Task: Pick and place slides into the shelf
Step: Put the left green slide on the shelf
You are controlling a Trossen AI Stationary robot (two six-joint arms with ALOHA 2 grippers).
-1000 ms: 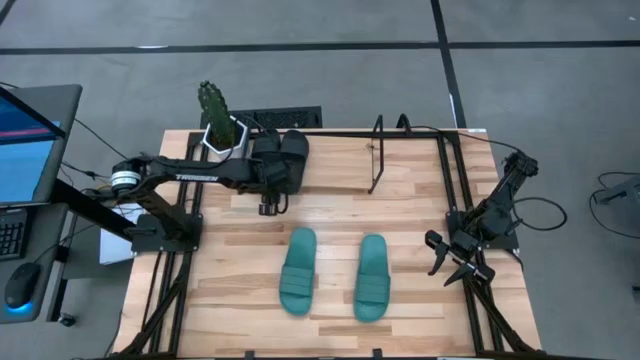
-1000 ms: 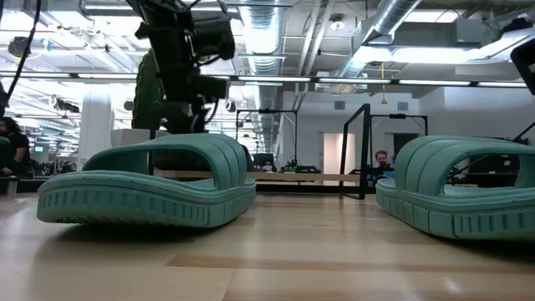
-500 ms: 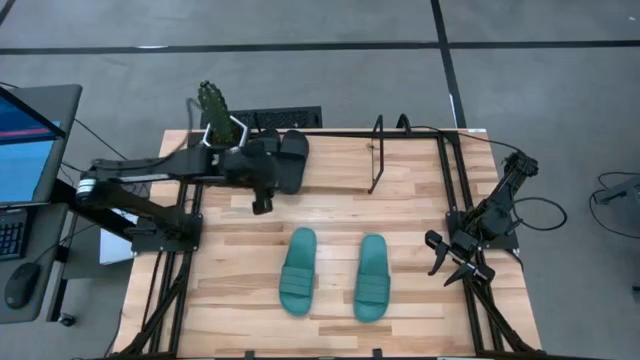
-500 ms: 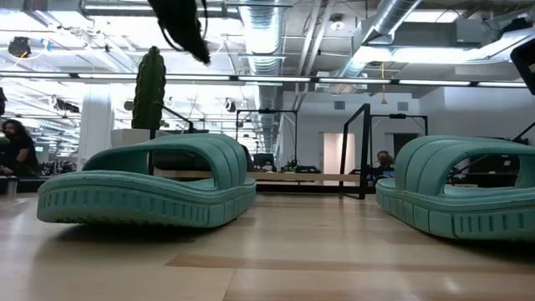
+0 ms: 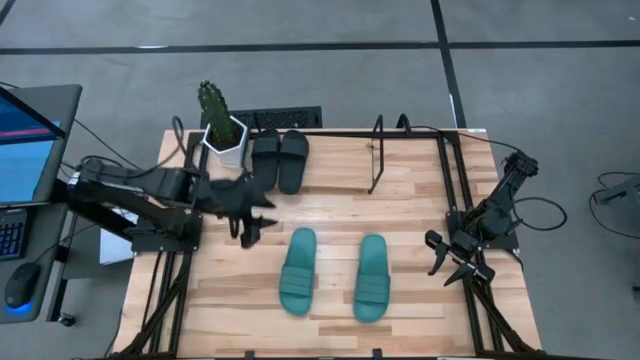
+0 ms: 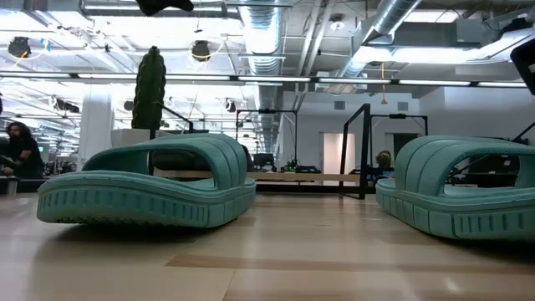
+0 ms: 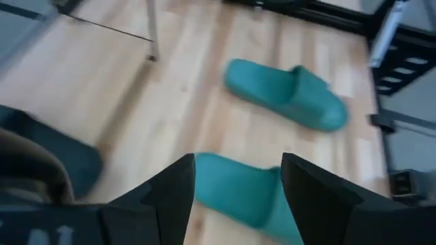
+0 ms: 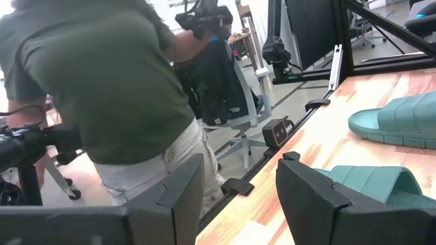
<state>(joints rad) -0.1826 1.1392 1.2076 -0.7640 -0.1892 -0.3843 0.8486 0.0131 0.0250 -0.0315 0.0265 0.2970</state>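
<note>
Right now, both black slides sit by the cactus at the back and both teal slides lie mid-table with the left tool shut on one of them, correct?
Not quite: the left tool is open and holds nothing, hovering near the teal slides, as the high view shows. The black slides do sit by the cactus.

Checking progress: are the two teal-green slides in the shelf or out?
Out. Both teal-green slides lie flat on the light wood table, in front of the thin black-rod shelf.

Beside the cactus (image 6: 150, 88), the left arm (image 6: 165, 6) is fully in frame in the high view; the black slides (image 7: 51, 160) appear sharp there.
</note>
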